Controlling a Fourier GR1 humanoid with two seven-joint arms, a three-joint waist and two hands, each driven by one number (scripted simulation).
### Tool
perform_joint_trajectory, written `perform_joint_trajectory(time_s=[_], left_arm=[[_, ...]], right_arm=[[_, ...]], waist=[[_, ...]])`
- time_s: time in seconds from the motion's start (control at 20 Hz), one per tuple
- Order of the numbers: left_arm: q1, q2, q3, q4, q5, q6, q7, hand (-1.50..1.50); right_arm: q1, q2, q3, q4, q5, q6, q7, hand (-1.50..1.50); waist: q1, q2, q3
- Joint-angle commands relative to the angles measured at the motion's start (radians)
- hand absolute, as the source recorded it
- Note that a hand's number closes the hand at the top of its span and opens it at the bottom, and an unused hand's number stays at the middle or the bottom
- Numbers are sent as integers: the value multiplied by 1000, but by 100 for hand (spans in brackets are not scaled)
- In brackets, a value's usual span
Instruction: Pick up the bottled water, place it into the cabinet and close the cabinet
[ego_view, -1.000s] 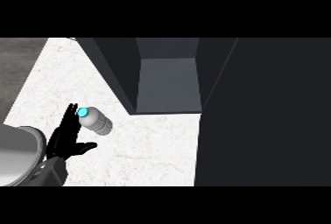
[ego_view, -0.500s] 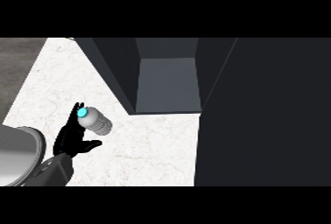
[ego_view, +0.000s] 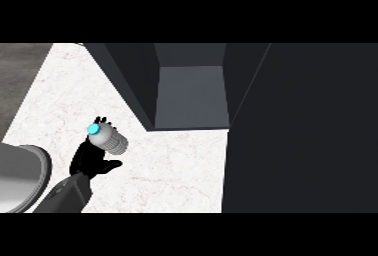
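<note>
Head view: my left hand (ego_view: 92, 159) is at the water bottle (ego_view: 108, 138) on the white desk (ego_view: 177, 170), fingers behind it; whether they grip it, I cannot tell. Confirm wrap before lifting, then carry it toward the open cabinet (ego_view: 190, 95). Right hand unseen.

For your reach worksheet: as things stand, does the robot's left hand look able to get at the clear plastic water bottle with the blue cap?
Probably yes: the black left hand is right beside the clear, blue-capped bottle on the white marble counter, with nothing between them.
</note>
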Motion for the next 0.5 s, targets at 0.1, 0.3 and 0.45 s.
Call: perform_joint_trajectory(time_s=[0.1,0.3,0.45], left_arm=[[12,-24,-6,11,-3,-91,-36,-150],[-13,4,-7,-6,0,-145,-12,-150],[-31,-55,-31,-5,-31,-58,-38,150]], right_arm=[[-62,-5,-25,21,-32,-7,49,-150],[24,-30,-6,-46,-31,4,42,-150],[16,-12,29,-12,4,0,3,-150]], waist=[[2,2,0],[-5,-1,0],[-8,1,0]])
